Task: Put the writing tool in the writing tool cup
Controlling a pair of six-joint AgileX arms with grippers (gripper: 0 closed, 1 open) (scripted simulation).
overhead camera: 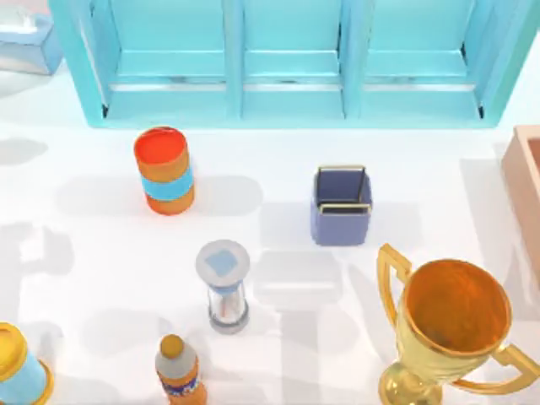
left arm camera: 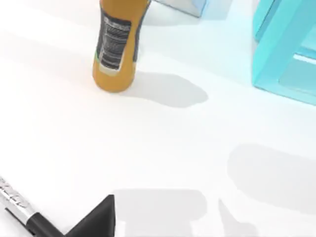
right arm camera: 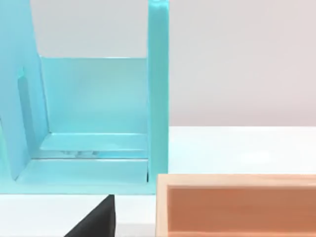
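In the top view, note the writing tool cup (overhead camera: 342,207) standing upright mid-counter (overhead camera: 278,337), between the orange can (overhead camera: 164,170) and the trophy (overhead camera: 447,333). In the left wrist view, what appears to be the writing tool (left arm camera: 19,210) lies flat near the left claw (left arm camera: 96,219), whose state you cannot tell, so centre over the barrel and close across it. In the right wrist view, the right claw (right arm camera: 96,219), state likewise untellable, faces the shelf (right arm camera: 89,123); leave it parked.

1. One dark finger tip of the left gripper (left arm camera: 96,219) pokes into the left wrist view, low over the table.
2. One dark finger tip of the right gripper (right arm camera: 96,219) pokes into the right wrist view.
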